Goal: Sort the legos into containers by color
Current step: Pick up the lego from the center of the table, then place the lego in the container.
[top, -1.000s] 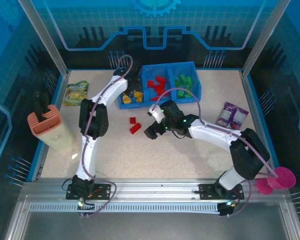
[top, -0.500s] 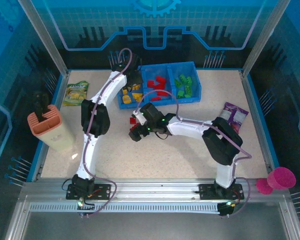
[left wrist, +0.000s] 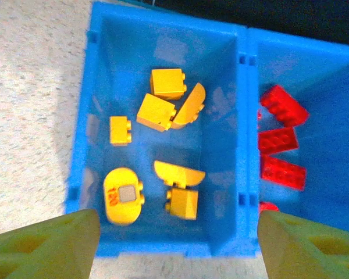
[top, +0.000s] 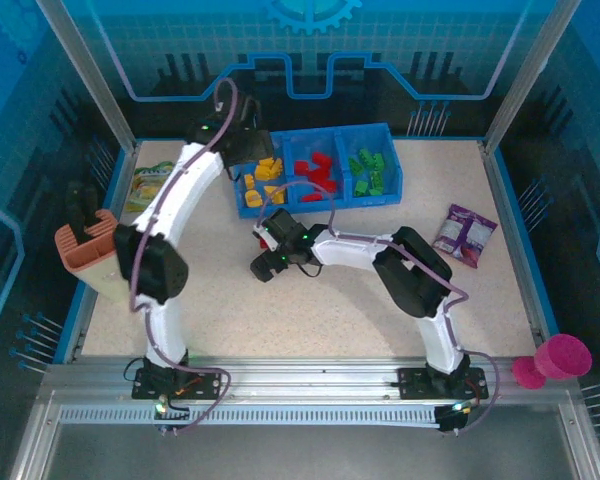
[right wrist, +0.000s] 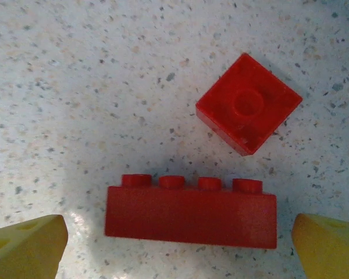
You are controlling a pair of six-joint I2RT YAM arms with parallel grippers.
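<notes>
The right gripper (top: pixel 264 264) had swung across the bench (top: pixel 330 320) toward 9 o'clock. It hung with fingers spread wide and empty over two loose red legos: a long brick (right wrist: pixel 191 216) with a square brick (right wrist: pixel 248 103) at its 1 o'clock. Farther off, the left gripper (top: pixel 246 151) had parted its fingers, holding nothing, above the yellow bricks (left wrist: pixel 156 111) in the tray's (top: pixel 391 190) 9 o'clock compartment. That drop looked finished, with the reds next.
</notes>
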